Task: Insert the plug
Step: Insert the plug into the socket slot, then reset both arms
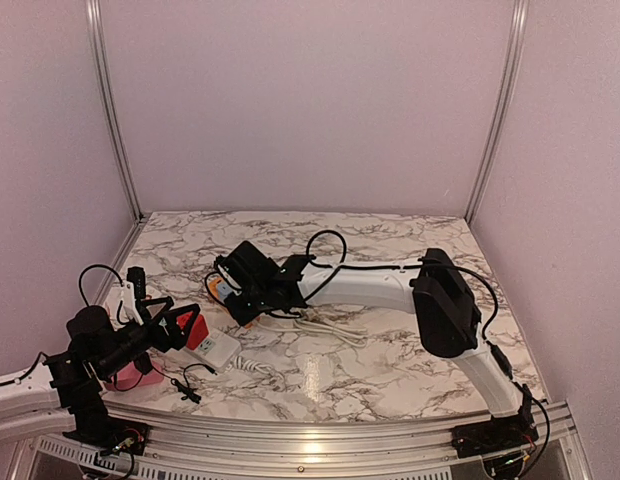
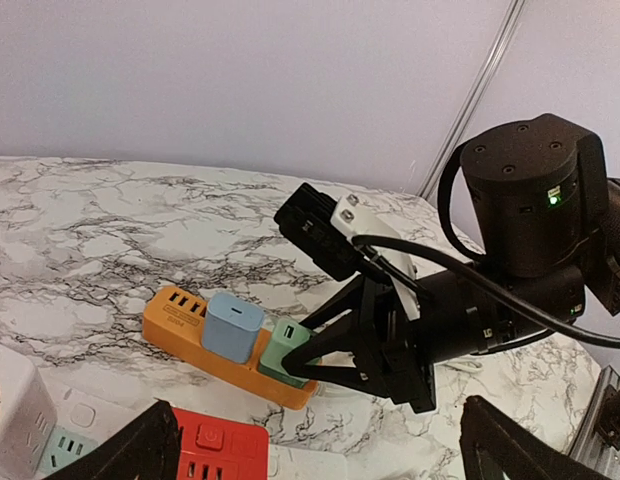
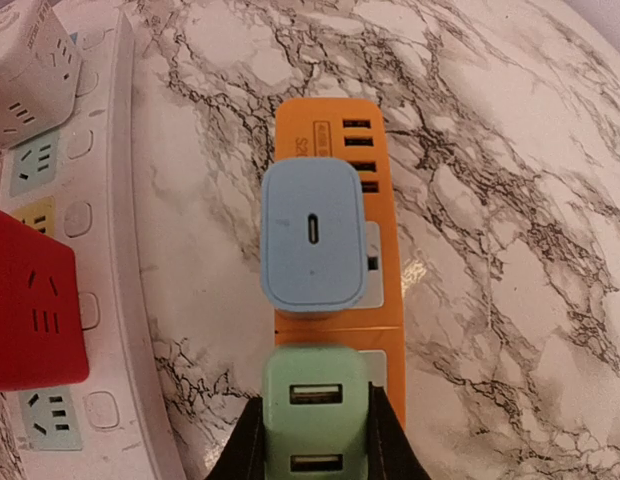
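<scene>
**Right-wrist view, looking down the gripper.** The right gripper [image 3: 315,450] is clamped on the green plug [image 3: 315,405], one finger on each flank. The plug stands over the near end of the orange power strip [image 3: 330,130], just beside the blue adapter [image 3: 312,235] seated there. Whether the pins are fully home you cannot tell from either wrist view (the plug body hides the socket). The left gripper [image 2: 320,465] hangs with its jaws wide apart and holds nothing, above the red cube [image 2: 220,450] and apart from the strip.

**Risks, as judged:**
- Nothing pins the strip to the worktop [image 3: 510,200], so a push off the vertical may slide or tip it rather than seat the pins.
- A tilted plug may jam on the socket edge.
- The narrow gap to the blue adapter leaves you little room for sideways correction.
- Letting go early may leave the plug half-inserted.
</scene>
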Tool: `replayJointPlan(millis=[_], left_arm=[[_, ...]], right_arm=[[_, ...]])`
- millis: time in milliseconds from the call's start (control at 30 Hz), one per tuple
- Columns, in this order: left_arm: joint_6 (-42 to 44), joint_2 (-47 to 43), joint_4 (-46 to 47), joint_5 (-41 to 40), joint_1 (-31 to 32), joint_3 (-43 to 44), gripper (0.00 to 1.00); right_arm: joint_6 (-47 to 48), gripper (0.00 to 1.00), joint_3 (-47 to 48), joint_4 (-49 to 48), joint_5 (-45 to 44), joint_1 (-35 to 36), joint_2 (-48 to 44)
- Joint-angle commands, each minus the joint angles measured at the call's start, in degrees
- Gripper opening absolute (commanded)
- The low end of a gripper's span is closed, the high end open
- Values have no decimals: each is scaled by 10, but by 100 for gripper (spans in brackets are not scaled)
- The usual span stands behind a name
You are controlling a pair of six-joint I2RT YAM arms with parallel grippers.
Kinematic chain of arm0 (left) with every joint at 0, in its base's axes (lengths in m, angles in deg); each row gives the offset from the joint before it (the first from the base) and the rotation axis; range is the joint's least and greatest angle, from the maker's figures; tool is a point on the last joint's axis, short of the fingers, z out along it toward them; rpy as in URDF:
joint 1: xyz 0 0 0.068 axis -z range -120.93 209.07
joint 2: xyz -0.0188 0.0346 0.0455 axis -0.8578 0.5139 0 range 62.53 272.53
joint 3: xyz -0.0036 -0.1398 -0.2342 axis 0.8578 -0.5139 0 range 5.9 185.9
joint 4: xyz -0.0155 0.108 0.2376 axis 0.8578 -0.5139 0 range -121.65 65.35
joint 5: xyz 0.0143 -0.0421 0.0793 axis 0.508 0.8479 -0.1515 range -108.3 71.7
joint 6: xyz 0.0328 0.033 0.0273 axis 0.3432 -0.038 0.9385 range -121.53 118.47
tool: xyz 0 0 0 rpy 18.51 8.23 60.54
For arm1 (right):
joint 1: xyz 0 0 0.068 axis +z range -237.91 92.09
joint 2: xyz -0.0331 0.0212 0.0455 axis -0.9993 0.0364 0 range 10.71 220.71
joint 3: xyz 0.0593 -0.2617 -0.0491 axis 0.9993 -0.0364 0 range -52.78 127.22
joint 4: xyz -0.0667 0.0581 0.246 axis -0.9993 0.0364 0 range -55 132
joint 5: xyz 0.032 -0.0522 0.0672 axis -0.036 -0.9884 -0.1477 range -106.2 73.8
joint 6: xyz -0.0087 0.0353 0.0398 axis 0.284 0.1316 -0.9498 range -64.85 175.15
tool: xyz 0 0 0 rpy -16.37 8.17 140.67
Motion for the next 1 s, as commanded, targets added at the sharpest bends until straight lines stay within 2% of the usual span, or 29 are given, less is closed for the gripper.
replayJointPlan(millis=[0,267,667,800,967], left_arm=[[0,-1,4,6,-4,-5,99],[-2,-4,4,8,-5,-6,99],[-2,-6,4,11,-6,-6,99],[-2,-8,3,11,-6,-6,99],[-2,-9,3,13,-6,-6,99]], right_arm=[[8,19,15,92,16,-1,36],[13,24,36,100,14,-5,34],[22,40,46,101,8,-10,12],[24,47,27,94,13,-9,-13],[31,59,-42,64,18,-9,-83]])
